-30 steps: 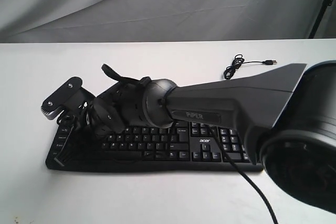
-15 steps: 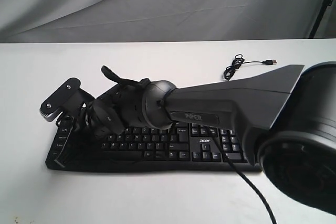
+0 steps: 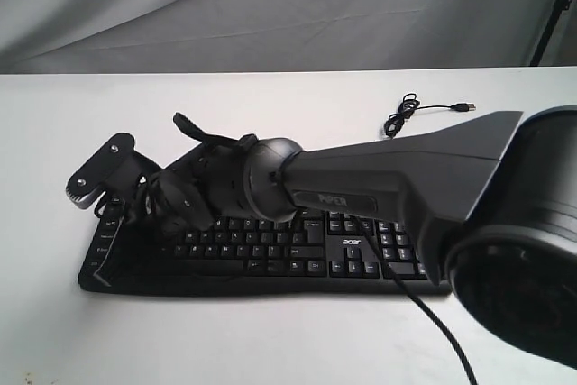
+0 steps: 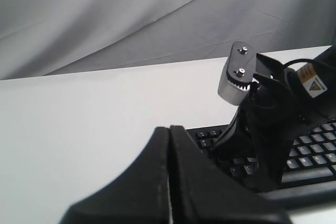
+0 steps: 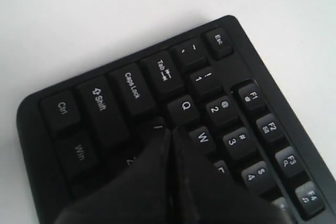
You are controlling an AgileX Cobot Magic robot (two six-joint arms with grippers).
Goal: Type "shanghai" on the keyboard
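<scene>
Right gripper [image 5: 168, 136] pressed together, tip at the A key, 9 o'clock end of wide black plastic keyboard [image 3: 297, 257]. Letters already typed: cannot tell.

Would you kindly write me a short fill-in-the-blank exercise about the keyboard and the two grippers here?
1. The right gripper points at the keyboard with its jaws ____.
2. The key just beyond its tip, next to W, reads ____.
3. The left gripper has its jaws ____.
4. The white logo on the keyboard reads ____.
Missing words: shut; Q; shut; acer.
</scene>
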